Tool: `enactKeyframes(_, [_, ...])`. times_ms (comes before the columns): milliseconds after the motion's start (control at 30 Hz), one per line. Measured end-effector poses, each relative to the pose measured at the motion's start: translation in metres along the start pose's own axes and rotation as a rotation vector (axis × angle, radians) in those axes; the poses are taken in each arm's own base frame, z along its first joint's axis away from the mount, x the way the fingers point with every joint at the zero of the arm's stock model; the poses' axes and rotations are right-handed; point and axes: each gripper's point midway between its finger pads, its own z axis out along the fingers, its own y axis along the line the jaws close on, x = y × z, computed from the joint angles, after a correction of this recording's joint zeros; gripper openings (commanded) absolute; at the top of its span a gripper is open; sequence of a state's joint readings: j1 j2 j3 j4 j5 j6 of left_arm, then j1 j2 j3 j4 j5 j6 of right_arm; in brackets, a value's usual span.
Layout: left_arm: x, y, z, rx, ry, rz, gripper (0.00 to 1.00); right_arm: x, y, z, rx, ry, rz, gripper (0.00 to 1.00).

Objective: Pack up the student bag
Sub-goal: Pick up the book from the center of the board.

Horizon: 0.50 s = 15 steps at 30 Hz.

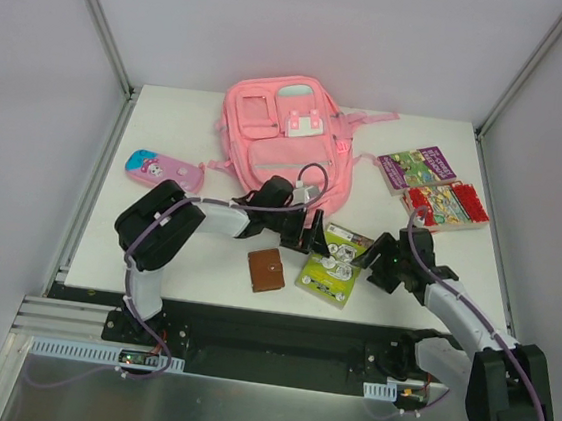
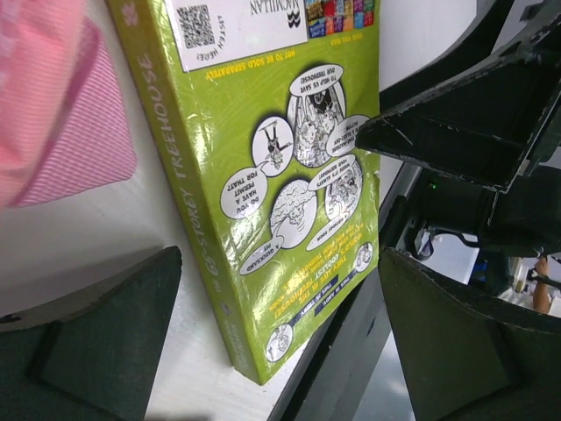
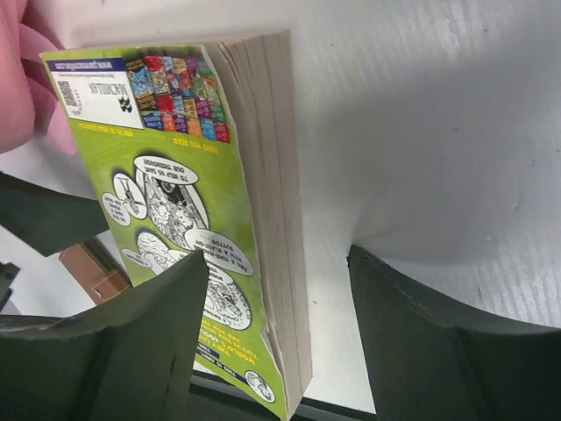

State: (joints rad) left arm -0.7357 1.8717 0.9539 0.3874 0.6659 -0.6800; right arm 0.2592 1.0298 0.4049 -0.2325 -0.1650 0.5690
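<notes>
Student bag: we see the pink student bag (image 1: 287, 136) lying flat at the far middle of the table (image 1: 167, 279), front pockets up
Left jaws: wide and holding nothing; the spine side of the green book (image 2: 263, 175) lies between the fingers (image 2: 96, 351), with a gap on each side
Right jaws: apart and holding nothing; they stand over the page edge of the green book, one finger (image 3: 114, 351) above the cover, the other above bare table
Green book: flat, back cover up, at the near edge of the table, between the two arms
In the way: the left arm (image 1: 215, 214) reaches across and hides part of the bag's near end
Around: a brown wallet (image 1: 266, 269) just left of the green book; a pink pencil case (image 1: 164, 170) left of the bag; a purple book (image 1: 417, 169) and a red book (image 1: 446, 205) side by side to the right of the bag
</notes>
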Motion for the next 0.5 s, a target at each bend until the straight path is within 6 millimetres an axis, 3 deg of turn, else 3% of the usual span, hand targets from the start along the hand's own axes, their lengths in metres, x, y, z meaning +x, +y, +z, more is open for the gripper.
enactKeyframes(233, [0.009,-0.005,0.012,0.043,0.029,-0.012,0.83,0.003,0.018,0.006,-0.118,0.014,0.033,0.74])
enactKeyframes(367, [0.008,-0.003,0.014,0.049,0.025,-0.027,0.65,0.002,0.023,0.010,-0.150,0.018,0.057,0.74])
enactKeyframes(500, [0.009,0.004,0.017,0.042,0.025,-0.053,0.37,-0.004,0.028,0.013,-0.184,-0.005,0.069,0.73])
